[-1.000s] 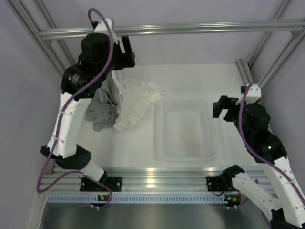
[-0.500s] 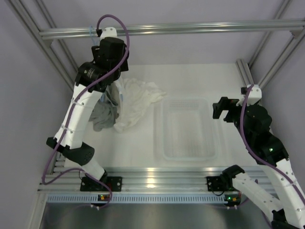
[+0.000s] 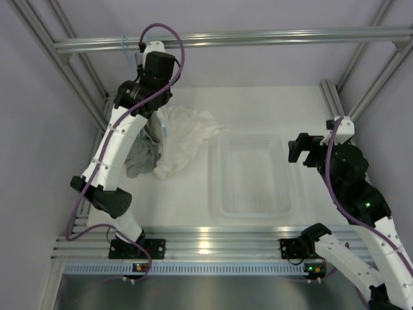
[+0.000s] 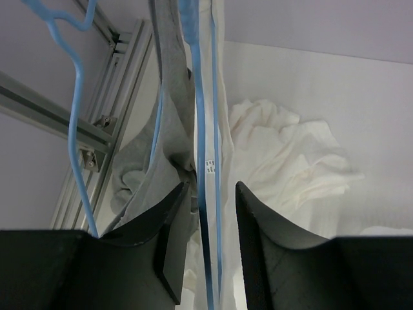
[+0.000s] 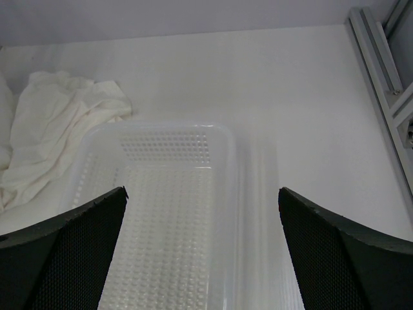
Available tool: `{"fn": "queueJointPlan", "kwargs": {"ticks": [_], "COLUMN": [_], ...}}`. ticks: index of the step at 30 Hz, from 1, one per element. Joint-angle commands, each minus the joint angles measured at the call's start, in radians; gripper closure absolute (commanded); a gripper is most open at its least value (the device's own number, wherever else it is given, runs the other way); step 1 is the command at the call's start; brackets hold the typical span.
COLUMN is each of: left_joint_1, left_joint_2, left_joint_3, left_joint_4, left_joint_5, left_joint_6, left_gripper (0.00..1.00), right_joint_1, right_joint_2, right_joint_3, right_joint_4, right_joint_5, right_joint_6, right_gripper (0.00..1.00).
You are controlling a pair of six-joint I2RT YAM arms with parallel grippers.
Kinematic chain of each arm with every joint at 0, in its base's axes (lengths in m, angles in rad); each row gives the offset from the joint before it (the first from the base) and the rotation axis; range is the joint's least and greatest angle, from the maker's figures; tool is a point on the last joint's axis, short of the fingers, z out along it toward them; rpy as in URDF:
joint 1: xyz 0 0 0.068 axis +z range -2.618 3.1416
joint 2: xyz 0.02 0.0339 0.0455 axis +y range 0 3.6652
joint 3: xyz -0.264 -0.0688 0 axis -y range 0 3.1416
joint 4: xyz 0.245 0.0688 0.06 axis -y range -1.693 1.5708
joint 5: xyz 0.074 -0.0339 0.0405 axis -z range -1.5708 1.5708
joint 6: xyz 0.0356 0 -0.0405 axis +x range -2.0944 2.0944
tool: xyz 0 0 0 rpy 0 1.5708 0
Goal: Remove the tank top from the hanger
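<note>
left wrist view: hanger wire sits between the fingers

the left gripper (image 4: 205, 194) is up high by the far left corner of the table (image 4: 361, 97). its jaws stand a little apart, with the blue hanger (image 4: 200, 129) wire running between them. they do not look pressed on it. the white tank top (image 4: 284, 155) hangs on that wire by a strap, and the rest lies in a heap near the same corner. a grey garment (image 4: 171, 77) hangs just beside it, toward the left edge.

to do it well, i think only the white strap should slide off, not the grey cloth. the right gripper (image 5: 201, 190) is wide, holding nothing, over the basket (image 5: 161, 129). bare table along the far edge gives room to pull.
</note>
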Motion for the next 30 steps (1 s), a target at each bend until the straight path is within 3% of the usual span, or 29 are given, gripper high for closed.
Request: {"fn": "queueJointPlan", "kwargs": {"ticks": [1,5,6,9,19,30], "left_joint_1": [0.015,0.018,0.018,0.020,0.018,0.020], "left_joint_2": [-0.007,-0.027,-0.028,-0.034,-0.074,-0.238], "left_joint_3": [-0.031,-0.087,-0.093,-0.090,0.011,-0.151], "left_joint_4": [0.043,0.043,0.043,0.043,0.077,0.240], "left_joint_5": [0.011,0.016,0.019,0.016,0.062,0.180], "left_joint_6": [-0.019,-0.039,-0.041,-0.047,0.056,0.064], "left_gripper": [0.61,0.72,0.84,1.00,1.00,1.00], "right_joint_1": [0.022,0.022,0.022,0.025,0.026,0.026], "right_joint_2": [-0.003,-0.003,-0.001,0.000,0.011,0.008], "right_joint_3": [-0.004,-0.005,-0.007,-0.007,-0.004,-0.007], "right_joint_4": [0.012,0.013,0.013,0.015,0.016,0.016], "right_joint_5": [0.020,0.021,0.020,0.020,0.013,0.004], "right_joint_6": [-0.007,-0.009,-0.010,-0.009,-0.001,0.001], "right_gripper": [0.01,0.01,0.01,0.01,0.01,0.01]}}
